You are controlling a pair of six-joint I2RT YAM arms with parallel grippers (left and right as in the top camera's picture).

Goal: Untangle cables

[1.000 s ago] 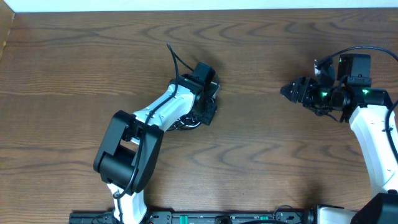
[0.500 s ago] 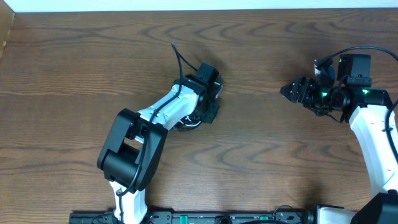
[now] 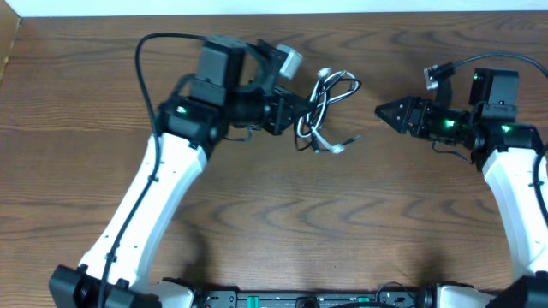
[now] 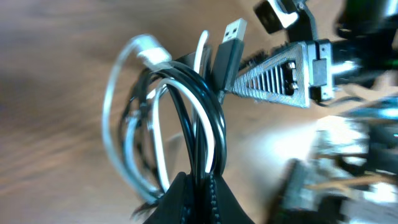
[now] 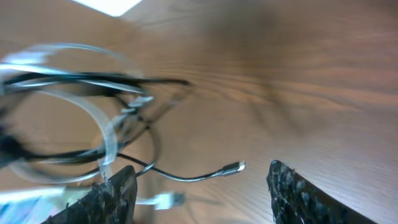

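The cables (image 3: 328, 104) are a tangled bundle of white and black loops, held up above the wooden table. My left gripper (image 3: 297, 112) is shut on the bundle's left side. The left wrist view shows black and white loops (image 4: 186, 106) pinched between my jaws (image 4: 202, 186), with a black USB plug (image 4: 230, 36) sticking up. A white plug (image 3: 335, 147) and a thin black end (image 3: 353, 137) hang down. My right gripper (image 3: 382, 110) is open, pointing left, just right of the bundle. In the right wrist view the loops (image 5: 74, 106) lie ahead of its spread fingers (image 5: 202, 171).
The brown wooden table (image 3: 282, 222) runs to a white strip (image 3: 282, 6) at the far edge. A raised wooden edge (image 3: 10, 43) stands at the far left. The left arm (image 3: 150, 197) stretches across the table's left half.
My left arm has lifted the cable bundle off the table and carried it up and to the right. The right gripper has shifted slightly left toward it.
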